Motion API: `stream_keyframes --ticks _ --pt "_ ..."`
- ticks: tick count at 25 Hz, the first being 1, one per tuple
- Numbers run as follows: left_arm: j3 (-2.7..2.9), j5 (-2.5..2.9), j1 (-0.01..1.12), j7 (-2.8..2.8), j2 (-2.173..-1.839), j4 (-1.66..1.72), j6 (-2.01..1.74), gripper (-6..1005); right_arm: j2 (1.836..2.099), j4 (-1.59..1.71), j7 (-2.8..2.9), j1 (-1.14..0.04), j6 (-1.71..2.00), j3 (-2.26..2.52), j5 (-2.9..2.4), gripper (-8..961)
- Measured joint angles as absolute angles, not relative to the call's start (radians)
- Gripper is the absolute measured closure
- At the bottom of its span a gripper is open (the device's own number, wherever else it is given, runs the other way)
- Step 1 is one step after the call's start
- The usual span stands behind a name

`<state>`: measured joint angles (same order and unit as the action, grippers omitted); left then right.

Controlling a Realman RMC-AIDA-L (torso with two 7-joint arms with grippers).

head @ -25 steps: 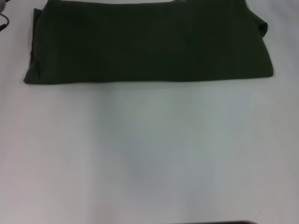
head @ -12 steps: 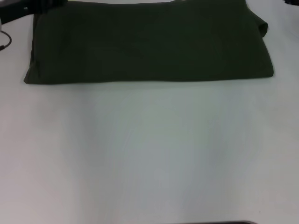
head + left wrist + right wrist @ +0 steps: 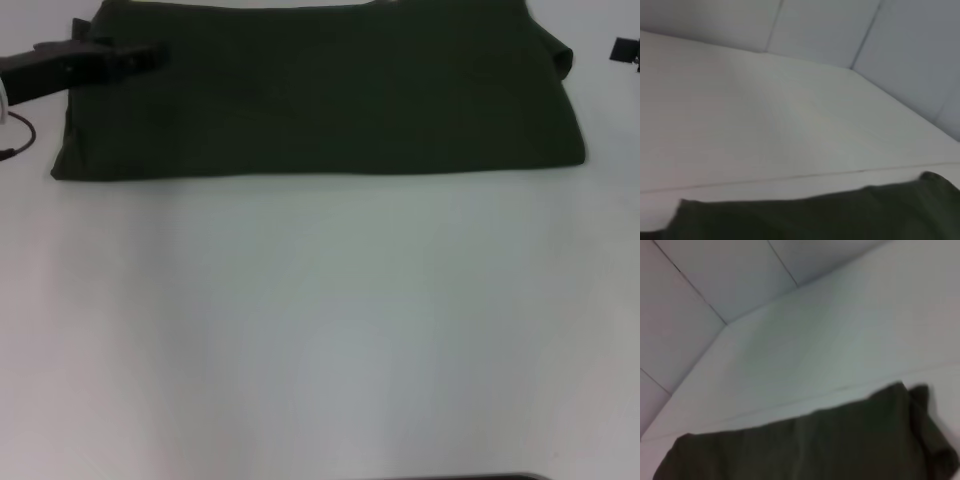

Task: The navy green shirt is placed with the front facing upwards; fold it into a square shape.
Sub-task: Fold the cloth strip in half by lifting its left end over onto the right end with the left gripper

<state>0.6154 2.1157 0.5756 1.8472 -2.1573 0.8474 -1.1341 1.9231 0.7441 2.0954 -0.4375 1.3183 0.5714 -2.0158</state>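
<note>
In the head view the shirt lies folded into a wide dark band across the far part of the white bench; its far edge is cut off by the frame, and no lettering shows. The left pincer reaches in from the left over the shirt's left end, a flat dark bar; whether it is parted or closed, I cannot tell. Only a dark scrap of the right pincer shows at the right edge, beside the shirt, its state unreadable.

The left wrist view shows the shirt's edge against bare bench.

The right wrist view shows the shirt with a bunched corner.
</note>
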Motion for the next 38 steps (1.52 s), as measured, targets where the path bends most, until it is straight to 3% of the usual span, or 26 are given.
stream_keyframes --ticks 16,38 --pt "0.643 2.123 0.569 1.827 -2.157 0.841 -1.148 93 1.904 0.638 2.306 -0.499 1.281 0.574 -2.219 230" --pt "0.643 2.123 0.578 1.818 -2.152 0.846 -1.113 92 1.959 0.551 2.282 -0.547 1.109 0.585 -2.223 256"
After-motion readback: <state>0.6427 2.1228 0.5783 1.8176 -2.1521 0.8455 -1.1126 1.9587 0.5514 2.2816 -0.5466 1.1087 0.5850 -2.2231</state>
